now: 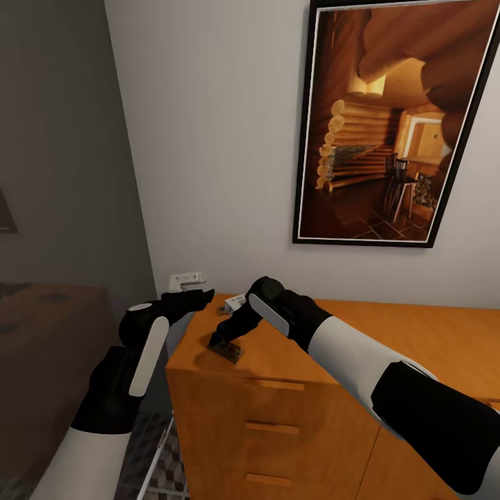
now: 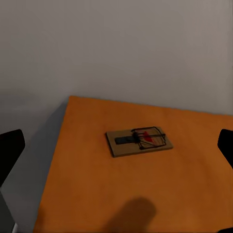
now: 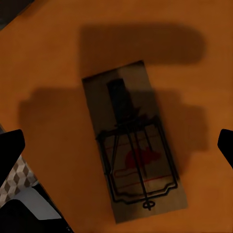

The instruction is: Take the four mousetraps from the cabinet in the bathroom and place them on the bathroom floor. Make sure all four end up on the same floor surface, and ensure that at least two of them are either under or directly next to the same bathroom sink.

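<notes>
Right wrist view: one trap [image 3: 133,145] beneath my spread right tool [image 3: 116,145], long axis running 11 to 5; left tool [image 2: 116,148] spread too, over another trap [image 2: 140,141].

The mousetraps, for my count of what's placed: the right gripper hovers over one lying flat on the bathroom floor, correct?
Not quite: the mousetrap under the right gripper lies flat on the cabinet top, not on the floor. The right wrist view shows it on orange wood; the head view shows that gripper above the cabinet's near corner.
</notes>
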You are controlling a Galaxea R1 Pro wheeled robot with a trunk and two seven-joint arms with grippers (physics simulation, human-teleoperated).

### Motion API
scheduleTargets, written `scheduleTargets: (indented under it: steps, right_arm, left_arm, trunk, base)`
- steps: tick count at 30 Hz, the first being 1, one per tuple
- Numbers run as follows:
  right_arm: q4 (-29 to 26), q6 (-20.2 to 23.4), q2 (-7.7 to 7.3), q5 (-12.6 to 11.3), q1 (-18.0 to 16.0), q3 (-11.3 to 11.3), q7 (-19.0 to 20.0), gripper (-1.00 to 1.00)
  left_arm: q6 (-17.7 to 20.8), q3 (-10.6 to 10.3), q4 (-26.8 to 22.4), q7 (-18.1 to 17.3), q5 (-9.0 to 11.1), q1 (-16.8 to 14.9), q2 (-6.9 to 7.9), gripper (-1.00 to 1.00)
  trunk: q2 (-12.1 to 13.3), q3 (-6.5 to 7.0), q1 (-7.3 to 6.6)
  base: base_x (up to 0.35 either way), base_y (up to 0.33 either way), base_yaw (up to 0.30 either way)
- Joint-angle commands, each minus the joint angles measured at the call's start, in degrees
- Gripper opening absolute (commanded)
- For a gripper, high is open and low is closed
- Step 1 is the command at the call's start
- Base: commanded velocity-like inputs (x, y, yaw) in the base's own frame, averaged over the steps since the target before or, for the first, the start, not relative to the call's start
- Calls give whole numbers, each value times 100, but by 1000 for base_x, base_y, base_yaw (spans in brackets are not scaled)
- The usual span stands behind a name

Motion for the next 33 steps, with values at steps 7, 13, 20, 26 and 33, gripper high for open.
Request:
scheduleTargets:
  steps: [7,13,20,26,33]
  right_arm:
    - [0,10,0,58,-8,4,60,100]
    - [0,10,0,58,-8,3,60,100]
    - [-1,10,0,53,-8,3,61,100]
    - [-2,10,0,51,-8,3,67,100]
    - [-49,10,0,45,-8,-8,68,100]
  left_arm:
    - [32,-11,-11,56,61,-5,0,100]
    - [35,-13,-17,56,62,-5,0,100]
    - [36,-13,-19,56,62,-5,0,100]
    - [36,-7,-20,56,61,-5,0,100]
    - [37,-5,-20,56,60,-5,0,100]
  trunk:
    - [-286,-133,154]
    - [-527,-241,286]
    - [-808,-366,440]
    - [-848,-384,462]
    - [-848,-384,462]
  base:
    - [0,0,0]
    - [0,0,0]
    - [0,0,0]
    - [0,0,0]
    - [0,0,0]
